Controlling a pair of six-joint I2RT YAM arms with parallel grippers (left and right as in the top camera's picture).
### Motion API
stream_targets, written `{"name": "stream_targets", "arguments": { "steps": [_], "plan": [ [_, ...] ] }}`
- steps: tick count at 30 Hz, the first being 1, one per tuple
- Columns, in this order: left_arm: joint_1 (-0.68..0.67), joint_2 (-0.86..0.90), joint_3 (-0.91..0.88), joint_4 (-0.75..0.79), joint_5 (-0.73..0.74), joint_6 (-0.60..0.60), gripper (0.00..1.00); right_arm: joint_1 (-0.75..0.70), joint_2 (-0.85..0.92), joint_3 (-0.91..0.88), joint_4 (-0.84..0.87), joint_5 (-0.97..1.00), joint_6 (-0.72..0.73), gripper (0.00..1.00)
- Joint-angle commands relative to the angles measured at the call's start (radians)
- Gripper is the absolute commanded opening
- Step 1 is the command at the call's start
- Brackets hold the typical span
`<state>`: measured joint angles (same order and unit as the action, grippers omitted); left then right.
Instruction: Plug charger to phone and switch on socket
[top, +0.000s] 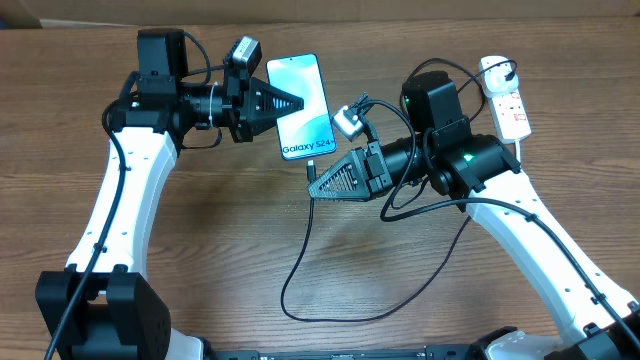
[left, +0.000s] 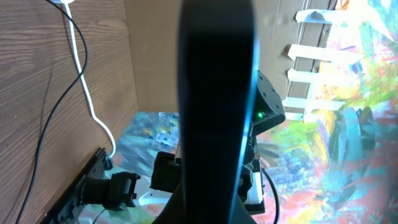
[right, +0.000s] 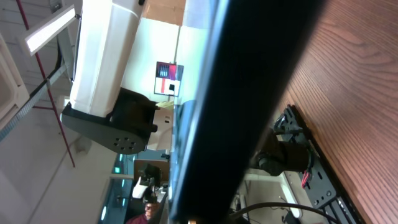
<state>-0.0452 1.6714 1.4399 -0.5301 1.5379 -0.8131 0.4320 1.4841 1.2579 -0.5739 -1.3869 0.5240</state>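
Soft, even room light from above on the wooden table (top: 220, 250), faint diffuse shadows on the wood, phone (top: 312, 125) screen glowing brightly, both wrist views largely filled by a dark shape (left: 214, 93), blurred, perhaps too near the lens, backgrounds bright

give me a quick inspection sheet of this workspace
surface: wood-grain table
job's things: phone lit, screen up; socket at the far right; charger with its tip by the phone's bottom edge, plugged or not unclear
clutter: nothing seen
pincers: left pincer shut at the phone's left edge; right pincer shut just below the phone
cables: charger loops across the table's near side
surroundings: tan board behind the table
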Motion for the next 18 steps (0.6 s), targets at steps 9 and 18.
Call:
{"name": "stream_targets", "arguments": {
  "steps": [9,18],
  "plan": [
    [-0.001,-0.005,0.029,0.004,0.043,0.005,0.04,0.005,0.000,0.000,0.035,-0.002,0.027,0.04],
    [-0.001,-0.005,0.029,0.004,0.043,0.004,0.04,0.005,0.000,0.000,0.034,0.025,0.026,0.04]
  ]
}}
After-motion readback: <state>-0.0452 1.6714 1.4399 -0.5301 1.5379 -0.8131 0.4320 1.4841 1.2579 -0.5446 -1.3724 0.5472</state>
